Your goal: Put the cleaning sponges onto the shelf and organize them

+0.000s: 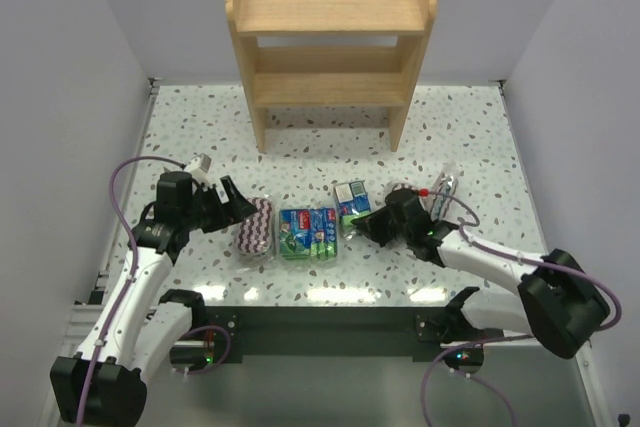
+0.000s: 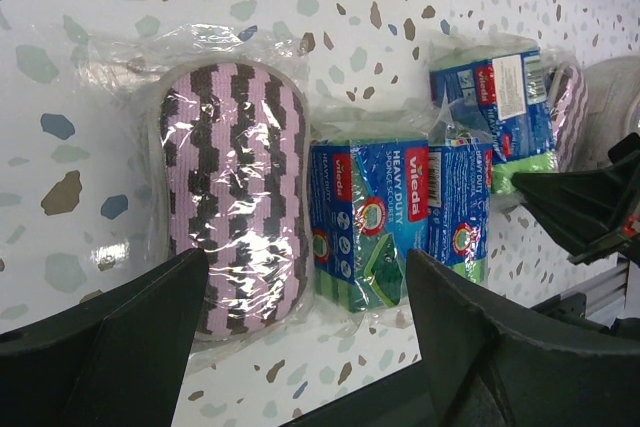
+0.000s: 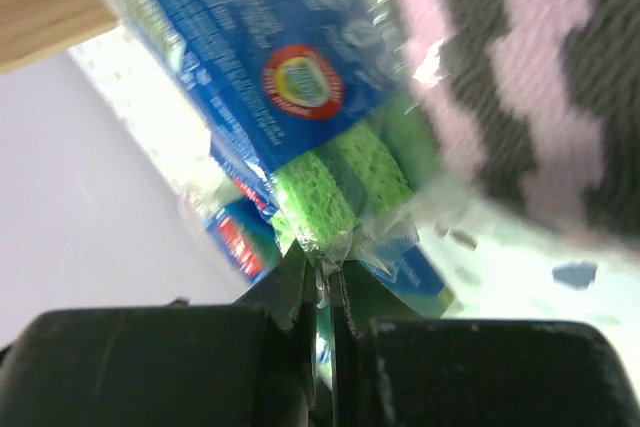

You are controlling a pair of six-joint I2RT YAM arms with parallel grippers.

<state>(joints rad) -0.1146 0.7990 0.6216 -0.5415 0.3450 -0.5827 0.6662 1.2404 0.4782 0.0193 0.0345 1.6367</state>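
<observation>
The wooden shelf stands at the back. A purple-and-white zigzag pad lies left of centre, with two green-and-blue sponge packs beside it. My left gripper is open just left of the pad; in the left wrist view the pad and the packs lie beyond the open gripper. My right gripper is shut on the wrapper edge of a third pack; this shows in the right wrist view, gripper and pack. A second zigzag pad lies behind the right arm.
White walls close in the speckled table on the left, right and back. Open speckled surface lies between the sponges and the shelf's legs. The dark mounting rail runs along the near edge.
</observation>
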